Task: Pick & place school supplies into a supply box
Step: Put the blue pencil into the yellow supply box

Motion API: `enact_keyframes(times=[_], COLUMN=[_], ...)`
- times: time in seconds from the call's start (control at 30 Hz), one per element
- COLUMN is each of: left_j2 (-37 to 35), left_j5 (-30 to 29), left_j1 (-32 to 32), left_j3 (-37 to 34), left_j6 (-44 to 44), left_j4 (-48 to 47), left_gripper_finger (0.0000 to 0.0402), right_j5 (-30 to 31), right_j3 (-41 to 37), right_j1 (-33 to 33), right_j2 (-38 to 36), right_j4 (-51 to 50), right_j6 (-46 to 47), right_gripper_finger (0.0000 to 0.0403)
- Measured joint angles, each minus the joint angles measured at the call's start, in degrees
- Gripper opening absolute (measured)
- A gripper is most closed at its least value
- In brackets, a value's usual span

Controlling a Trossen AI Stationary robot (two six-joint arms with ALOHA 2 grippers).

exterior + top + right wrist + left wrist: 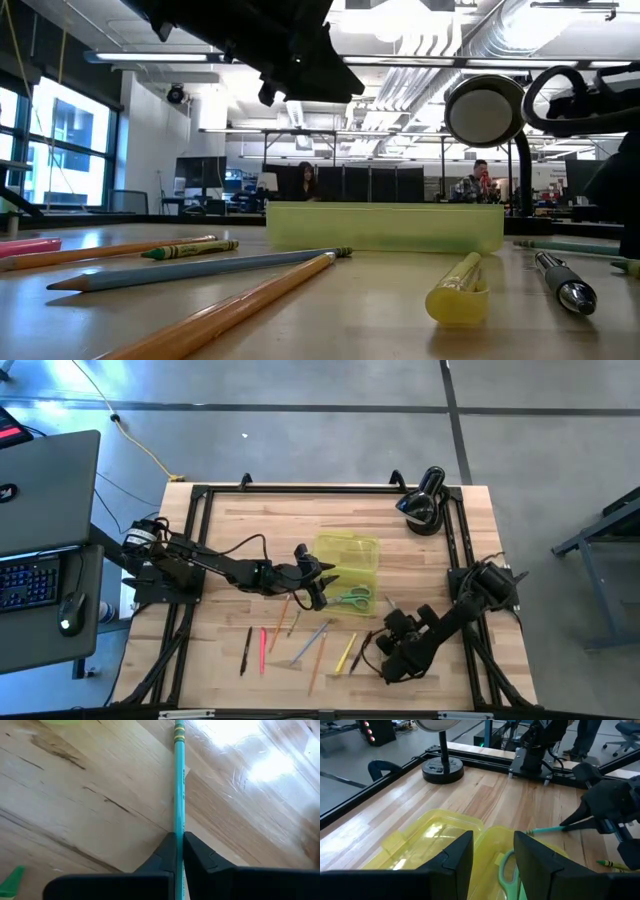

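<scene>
Fingers of your right gripper (179,851) pinch the teal pencil (178,780) flat on the table (230,530), just beside the supply box (348,553), ready to lift. Your left gripper (492,852) hovers above that box, fingers parted and holding nothing; the green-handled scissors (352,598) lie at the box's near edge.

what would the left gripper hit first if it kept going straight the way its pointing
Probably the table's far side, by the right arm's base: the left gripper, jaws open, points over the supply box, with the green-handled scissors just ahead. Farther along stands the black lamp base. The gripper is well above the box.
</scene>
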Motion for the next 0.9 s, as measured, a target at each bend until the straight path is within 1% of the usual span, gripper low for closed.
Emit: enact_keyframes(times=[0.2,0.33,0.47,0.63,0.7,0.77,0.83,0.9], left_j2=[0.0,0.0,0.0,-3.3,-4.9,-6.7,-8.3,-10.2], left_j5=[0.0,0.0,0.0,0.0,0.0,0.0,0.0,0.0], left_j1=[0.0,0.0,0.0,0.0,0.0,0.0,0.0,0.0], left_j3=[0.0,0.0,0.0,0.0,0.0,0.0,0.0,0.0], left_j6=[0.0,0.0,0.0,0.2,1.6,4.2,6.3,7.9], left_j4=[0.0,0.0,0.8,1.8,1.7,1.1,1.3,0.6], left_gripper_finger=[0.0172,0.0172,0.0172,0.0172,0.0172,0.0172,0.0172,0.0172], right_j5=[-0.9,-0.9,2.9,9.2,12.5,15.9,18.5,19.3], right_j3=[0.0,-0.1,0.0,0.0,0.0,0.0,0.0,0.0], right_j1=[0.0,-0.1,-0.1,-1.8,-3.2,-5.2,-7.5,-10.2], right_j2=[-0.3,-3.0,-8.7,-15.4,-17.2,-18.4,-19.2,-19.2], right_j4=[1.4,2.3,2.4,2.6,3.4,6.3,10.8,17.2], right_j6=[0.4,0.3,-2.2,-7.6,-11.1,-17.4,-26.9,-38.1], right_gripper_finger=[0.0002,0.0002,0.0002,0.0002,0.0002,0.0002,0.0002,0.0002])
